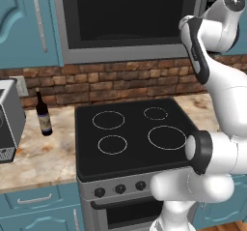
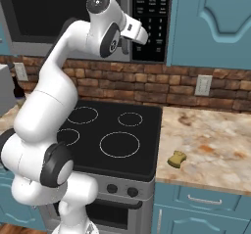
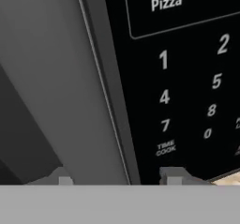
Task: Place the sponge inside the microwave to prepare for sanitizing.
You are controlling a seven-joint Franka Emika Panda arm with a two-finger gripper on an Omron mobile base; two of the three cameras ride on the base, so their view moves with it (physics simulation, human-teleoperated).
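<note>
Left base view: the microwave (image 1: 130, 20) is seen mounted above the stove (image 1: 132, 136), its dark-windowed door shut within a grey frame; the arm is raised along the unit's right edge, with the brick wall below it. A dark bottle (image 1: 44, 114) stands on the counter (image 1: 43, 152) left of the stove, near a grey countertop appliance (image 1: 8, 123) cut by the left frame edge. All four burner rings are left bare. Right base view: the gripper (image 2: 128, 46) is held up against the microwave front, at the seam between door and black keypad panel (image 2: 151, 17). The sponge (image 2: 177, 158) is noted lying flat on the marbled counter right of the stove, just beside the cooktop's right edge, well apart from the gripper, with open counter around it. Hand view: the grey bar handle (image 3: 61, 78) is seen running between the two fingertips (image 3: 172, 176), keypad digits to its right. The fingers are partly spread, one on either side of the handle; contact with it cannot be told.
</note>
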